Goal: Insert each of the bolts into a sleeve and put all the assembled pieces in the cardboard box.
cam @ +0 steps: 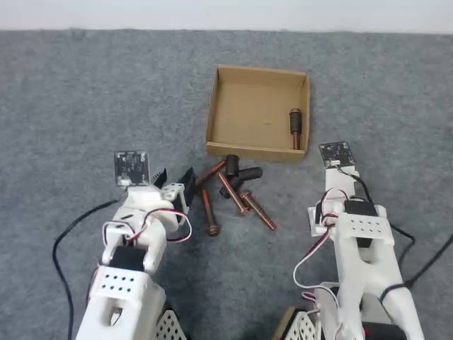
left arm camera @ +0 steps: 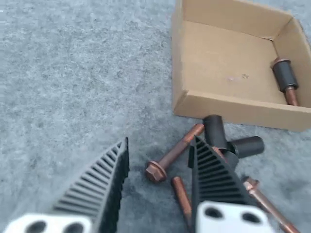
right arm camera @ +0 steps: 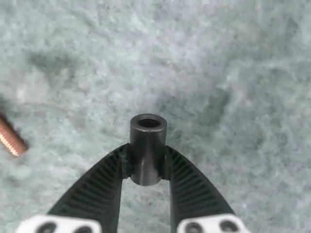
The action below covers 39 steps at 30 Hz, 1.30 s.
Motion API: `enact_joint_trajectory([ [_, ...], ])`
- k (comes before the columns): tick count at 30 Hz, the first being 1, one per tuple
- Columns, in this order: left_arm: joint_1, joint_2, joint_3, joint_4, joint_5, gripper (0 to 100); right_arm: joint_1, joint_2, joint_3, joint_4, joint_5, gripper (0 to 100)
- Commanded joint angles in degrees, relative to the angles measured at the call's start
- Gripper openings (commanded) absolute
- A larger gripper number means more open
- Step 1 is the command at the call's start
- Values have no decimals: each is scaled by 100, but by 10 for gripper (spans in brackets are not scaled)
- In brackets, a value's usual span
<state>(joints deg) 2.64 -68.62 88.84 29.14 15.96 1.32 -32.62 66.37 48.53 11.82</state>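
Black sleeve [right arm camera: 147, 148] sits clamped in right tool [right arm camera: 146, 158] above grey carpet [right arm camera: 233, 73]; left tool [left arm camera: 160, 143] gapes wide near bolts [left arm camera: 175, 153].

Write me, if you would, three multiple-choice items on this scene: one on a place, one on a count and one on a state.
1. Where is the assembled piece?
A. on the grey carpet
B. in the cardboard box
C. hanging off the box's rim

2. How many loose bolts lie outside the box?
A. four
B. two
C. six

3. What state is the right tool in?
A. wide open
B. shut on nothing
C. shut on a sleeve

Answers:
1 B: in the high view it lies inside the box, along a side wall.
2 A: the high view shows four copper bolts.
3 C: in the right wrist view the black sleeve sits clamped between its jaws.
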Motion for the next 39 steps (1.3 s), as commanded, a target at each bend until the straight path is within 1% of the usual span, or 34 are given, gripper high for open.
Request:
enact_joint_trajectory([
  [1, 132, -167, -1138, 1187, -26, 192, 75, -286, -18, -127, 70, 7],
  [4, 396, -167, -1640, 1688, -18, 192, 92, -286, -18, -136, 70, 7],
  [6, 598, -158, -1868, 1749, 18, 192, 101, -286, -18, -136, 70, 7],
  [9, 949, -26, -2220, 1776, 536, 192, 101, -286, -18, -136, 70, 7],
  [12, 1477, 633, -2624, 1758, 897, 192, 101, -286, -18, -136, 70, 7],
  [15, 2031, 1662, -2967, 1521, 1222, 192, 101, -286, -18, -136, 70, 7],
  [18, 2541, 2620, -3292, 1371, 1820, 193, 101, -286, -18, -145, 70, 7],
  [22, 2998, 3560, -3741, 1354, 2980, 195, 101, -277, -18, -224, 70, 7],
  [26, 3165, 4378, -3855, 1310, 3314, 195, 75, -277, -18, -224, 88, 7],
  [30, 3130, 5169, -3837, 791, 3684, 195, 75, -277, -18, -233, 97, 7],
  [34, 3138, 5767, -3908, 334, 3692, 193, 75, -277, -18, -295, 97, 7],
  [39, 3138, 6347, -4251, 325, 3701, 192, 66, -277, -18, -303, 97, 7],
])
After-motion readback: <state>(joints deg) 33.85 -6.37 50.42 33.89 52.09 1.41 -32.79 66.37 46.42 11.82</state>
